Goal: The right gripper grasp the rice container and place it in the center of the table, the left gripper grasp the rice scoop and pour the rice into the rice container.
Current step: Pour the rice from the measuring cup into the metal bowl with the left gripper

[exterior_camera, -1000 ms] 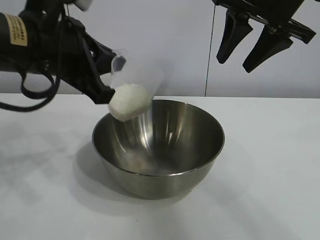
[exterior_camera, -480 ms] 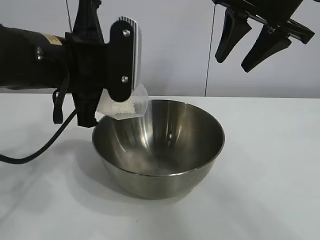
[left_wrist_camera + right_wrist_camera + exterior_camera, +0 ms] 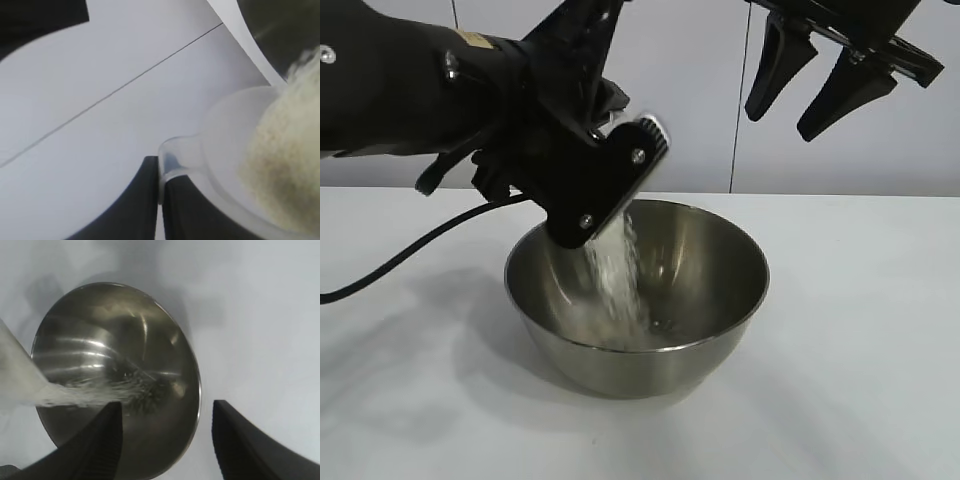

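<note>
The rice container (image 3: 637,300) sat on the white table (image 3: 860,350), about mid-scene. Above its left rim the left gripper (image 3: 159,192) held the rice scoop (image 3: 220,145) tipped over, its 2 jaws pressed together on the scoop's small tab handle. The rice (image 3: 617,275) fell from the scoop in a pale stream down the bowl's left inner wall, and grains gathered at the bottom. In the exterior view the gripper hid the scoop itself. The right gripper (image 3: 830,85) hung high at the upper right, above and beyond the bowl's right side, jaws spread and holding nothing.
</note>
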